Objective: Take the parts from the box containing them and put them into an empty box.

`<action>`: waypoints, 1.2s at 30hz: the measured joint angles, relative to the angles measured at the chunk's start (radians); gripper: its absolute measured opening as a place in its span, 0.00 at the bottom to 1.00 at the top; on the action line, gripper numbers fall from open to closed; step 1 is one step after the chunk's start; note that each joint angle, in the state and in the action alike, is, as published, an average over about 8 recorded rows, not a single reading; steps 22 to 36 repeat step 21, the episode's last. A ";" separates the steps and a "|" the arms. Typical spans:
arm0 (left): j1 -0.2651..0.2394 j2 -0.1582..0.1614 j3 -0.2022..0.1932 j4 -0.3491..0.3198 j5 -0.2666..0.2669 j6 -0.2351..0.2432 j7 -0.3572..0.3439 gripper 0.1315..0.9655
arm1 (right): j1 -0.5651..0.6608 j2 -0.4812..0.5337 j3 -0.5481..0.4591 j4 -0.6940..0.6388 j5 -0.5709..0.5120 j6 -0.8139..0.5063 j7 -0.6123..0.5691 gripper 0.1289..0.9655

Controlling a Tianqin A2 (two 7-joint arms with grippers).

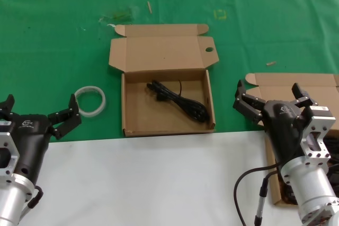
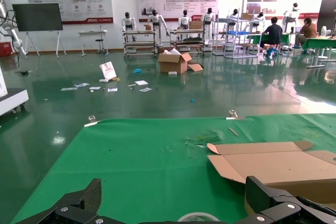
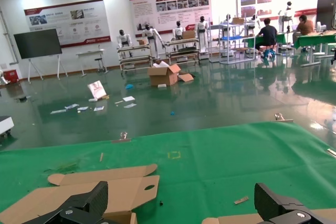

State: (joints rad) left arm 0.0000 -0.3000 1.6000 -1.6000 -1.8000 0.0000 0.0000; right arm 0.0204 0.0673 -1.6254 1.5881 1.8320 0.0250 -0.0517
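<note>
The box with the round-holed lid tab (image 1: pixel 125 115) lies open in the middle of the green cloth, with one black power cord (image 1: pixel 177 100) coiled in it. It also shows in the right wrist view (image 3: pixel 79 192) and the left wrist view (image 2: pixel 273 163). The second cardboard box (image 1: pixel 312 83) lies at the right, mostly hidden behind my right arm; its contents are hidden. My right gripper (image 1: pixel 268 92) is open and empty over the left part of that box's lid. My left gripper (image 1: pixel 39 107) is open and empty at the near left (image 2: pixel 176 198).
A white ring (image 1: pixel 90 100) lies on the cloth between my left gripper and the middle box; it also shows in the left wrist view (image 2: pixel 198 217). A white table strip (image 1: pixel 159 178) runs along the front. Small scraps (image 1: pixel 271 63) lie on the far cloth.
</note>
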 joint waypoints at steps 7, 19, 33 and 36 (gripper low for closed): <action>0.000 0.000 0.000 0.000 0.000 0.000 0.000 1.00 | 0.000 0.000 0.000 0.000 0.000 0.000 0.000 1.00; 0.000 0.000 0.000 0.000 0.000 0.000 0.000 1.00 | 0.000 0.000 0.000 0.000 0.000 0.000 0.000 1.00; 0.000 0.000 0.000 0.000 0.000 0.000 0.000 1.00 | 0.000 0.000 0.000 0.000 0.000 0.000 0.000 1.00; 0.000 0.000 0.000 0.000 0.000 0.000 0.000 1.00 | 0.000 0.000 0.000 0.000 0.000 0.000 0.000 1.00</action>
